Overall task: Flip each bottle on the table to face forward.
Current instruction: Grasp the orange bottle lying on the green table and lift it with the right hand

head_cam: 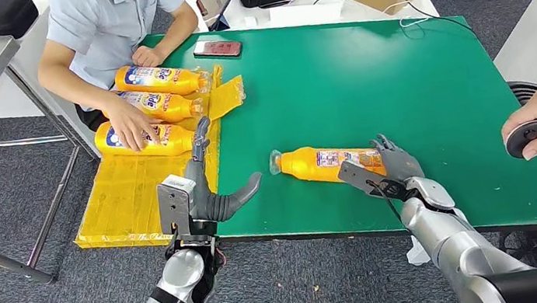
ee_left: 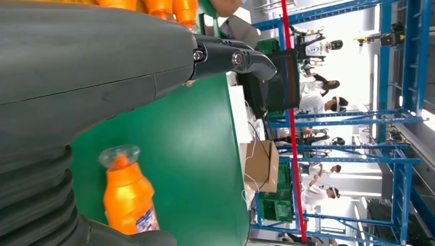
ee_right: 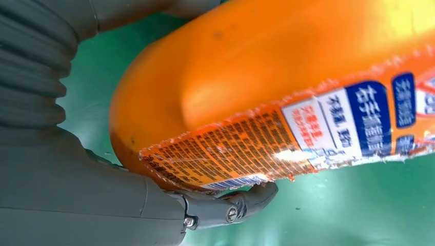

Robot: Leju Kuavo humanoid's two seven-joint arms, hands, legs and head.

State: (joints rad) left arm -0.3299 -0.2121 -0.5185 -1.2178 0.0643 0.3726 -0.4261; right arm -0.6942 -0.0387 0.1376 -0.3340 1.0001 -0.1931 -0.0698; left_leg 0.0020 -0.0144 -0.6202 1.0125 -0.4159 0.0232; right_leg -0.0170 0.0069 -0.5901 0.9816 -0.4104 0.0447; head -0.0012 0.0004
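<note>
An orange bottle (head_cam: 322,162) lies on its side on the green table (head_cam: 365,76) near the front edge, cap pointing left, with its printed back label up. My right hand (head_cam: 397,166) grips its base, fingers behind and thumb in front. Close up, the right wrist view has the bottle (ee_right: 287,77) against my right hand (ee_right: 77,195), a fingertip curled under the label. My left hand (head_cam: 208,195) is open at the table's front left edge, holding nothing, thumb stretched toward the bottle's cap. From the left wrist, the bottle (ee_left: 128,197) lies just beyond my left hand (ee_left: 102,66).
Three more orange bottles (head_cam: 158,78) lie on a yellow mat (head_cam: 123,202) at the table's left; a seated person's hand (head_cam: 129,127) rests on the nearest. A phone (head_cam: 217,48) lies at the back. At the right edge, another person's hand holds a round dark object (head_cam: 530,137).
</note>
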